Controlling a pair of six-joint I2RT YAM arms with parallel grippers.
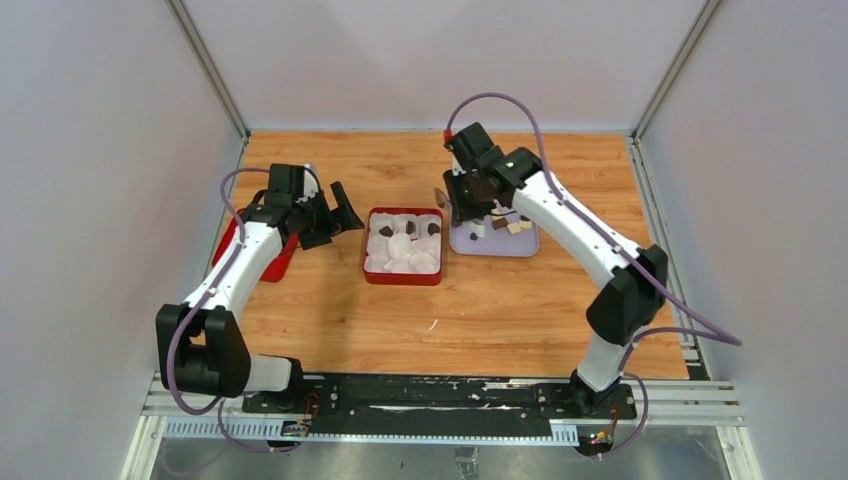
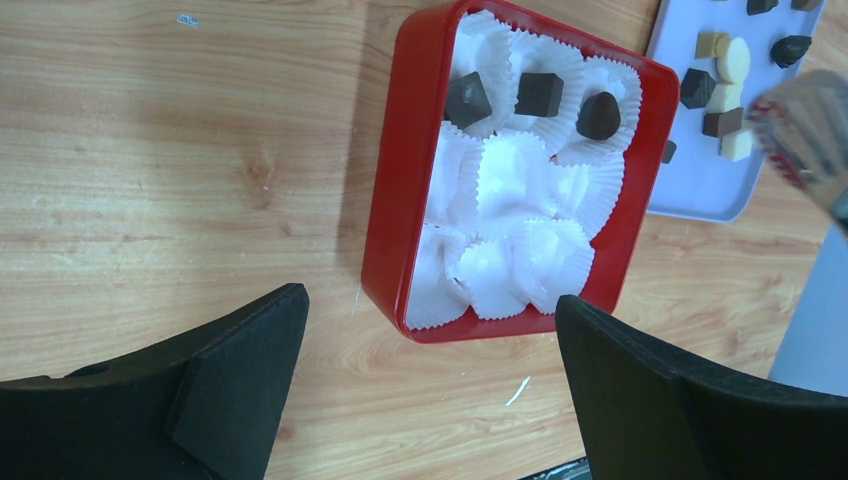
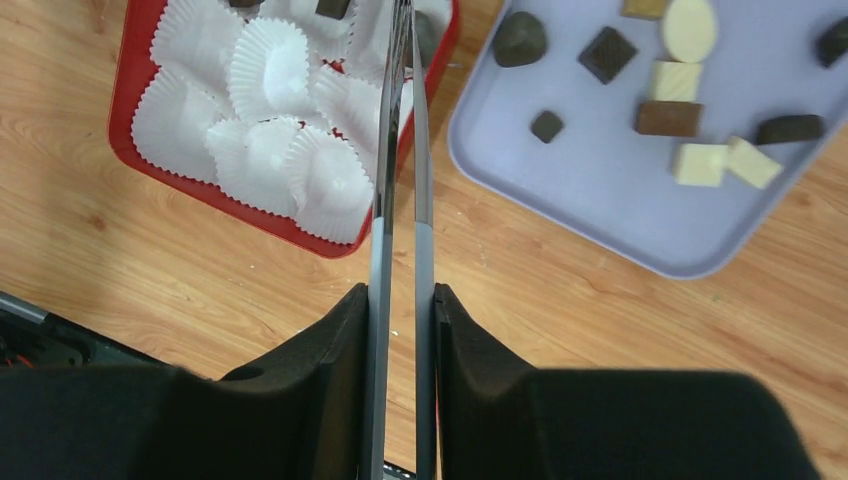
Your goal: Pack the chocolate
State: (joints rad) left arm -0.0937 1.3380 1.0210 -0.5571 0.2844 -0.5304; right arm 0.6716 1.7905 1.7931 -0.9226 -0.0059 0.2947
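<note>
The red box lined with white paper cups holds three dark chocolate pieces along one side. More chocolate, dark, brown and cream, lies on the lavender tray to the box's right. My right gripper is shut on grey metal tongs, whose blades reach over the box's rim beside the tray. Their tips run off the frame, so I cannot tell whether they hold a piece. In the top view the right gripper hangs between box and tray. Left of the box, my left gripper stands wide open and holds nothing.
A flat red thing lies under the left arm near the left wall. The box and tray sit side by side mid-table. Grey walls close in the table on three sides. A small white scrap lies on the wood.
</note>
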